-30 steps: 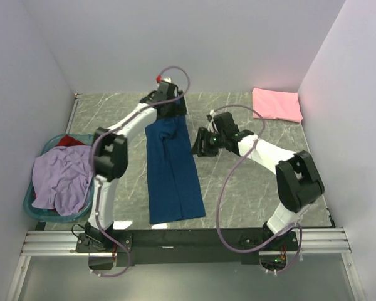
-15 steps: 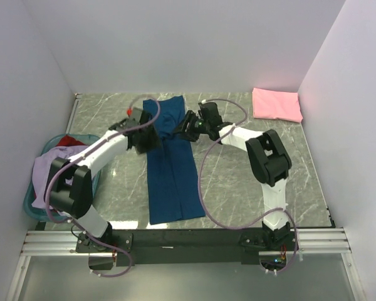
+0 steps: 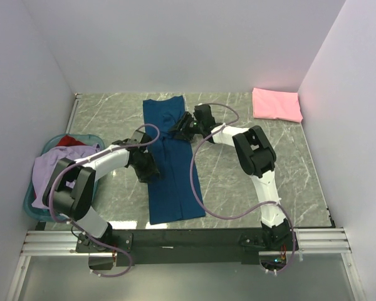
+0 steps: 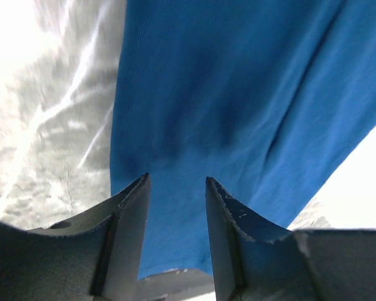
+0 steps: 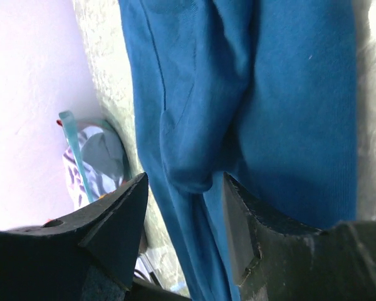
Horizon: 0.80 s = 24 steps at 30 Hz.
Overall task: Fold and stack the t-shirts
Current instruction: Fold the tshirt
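Observation:
A navy blue t-shirt (image 3: 173, 188) lies as a long strip down the middle of the table, from the back to the near edge. My left gripper (image 3: 151, 170) is low at the strip's left edge; in its wrist view the left gripper (image 4: 177, 179) is open, with blue cloth (image 4: 238, 94) under the gap. My right gripper (image 3: 182, 127) sits at the strip's right edge, farther back. In its wrist view the right gripper (image 5: 185, 177) is open, with a rounded fold of cloth (image 5: 188, 157) just beyond the fingertips. A folded pink t-shirt (image 3: 277, 104) lies at the back right.
A teal basket (image 3: 29, 202) stands at the left edge, holding a lavender t-shirt (image 3: 62, 179) and a red one (image 3: 69, 140). The basket rim (image 5: 70, 128) also shows in the right wrist view. White walls close in the back and both sides.
The shirt's far end now lies flat on the table. My left gripper came back from that end to the strip's left edge and its jaws narrowed. My right gripper moved in to the right edge.

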{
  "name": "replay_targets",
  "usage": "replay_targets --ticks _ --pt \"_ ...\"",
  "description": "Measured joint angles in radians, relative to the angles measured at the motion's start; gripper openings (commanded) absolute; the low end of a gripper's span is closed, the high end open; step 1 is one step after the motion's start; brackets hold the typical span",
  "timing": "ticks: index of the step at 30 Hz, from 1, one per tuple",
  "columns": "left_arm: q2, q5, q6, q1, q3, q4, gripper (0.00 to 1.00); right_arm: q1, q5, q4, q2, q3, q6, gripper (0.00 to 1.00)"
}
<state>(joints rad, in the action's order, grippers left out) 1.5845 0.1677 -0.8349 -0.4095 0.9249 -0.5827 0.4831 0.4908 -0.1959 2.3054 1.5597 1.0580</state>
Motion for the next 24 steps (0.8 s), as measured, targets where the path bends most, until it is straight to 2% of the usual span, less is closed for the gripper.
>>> replay_targets --ticks 7,10,11,13,14,16,24 --pt "-0.001 0.051 -0.017 -0.011 -0.066 0.003 0.46 0.0 0.002 -0.025 0.029 0.011 0.029 0.47" --pt "-0.014 0.069 -0.021 -0.011 -0.086 0.009 0.46 0.0 0.004 -0.029 0.033 0.013 0.033 0.35" --pt "-0.019 0.074 -0.021 -0.011 -0.092 0.01 0.46 -0.001 0.007 -0.03 0.036 0.014 0.034 0.26" --pt "-0.026 0.084 -0.021 -0.011 -0.101 0.01 0.46 -0.004 0.011 -0.029 0.042 0.019 0.035 0.16" --pt "-0.029 0.09 -0.02 -0.011 -0.105 0.008 0.46 -0.007 0.013 -0.028 0.042 0.019 0.034 0.08" --pt "-0.035 0.1 -0.02 -0.011 -0.112 0.001 0.46 -0.013 0.016 -0.027 0.042 0.019 0.026 0.01" --pt "-0.056 0.128 -0.014 -0.013 -0.142 -0.024 0.47 -0.046 0.019 0.035 0.042 0.059 -0.032 0.0"
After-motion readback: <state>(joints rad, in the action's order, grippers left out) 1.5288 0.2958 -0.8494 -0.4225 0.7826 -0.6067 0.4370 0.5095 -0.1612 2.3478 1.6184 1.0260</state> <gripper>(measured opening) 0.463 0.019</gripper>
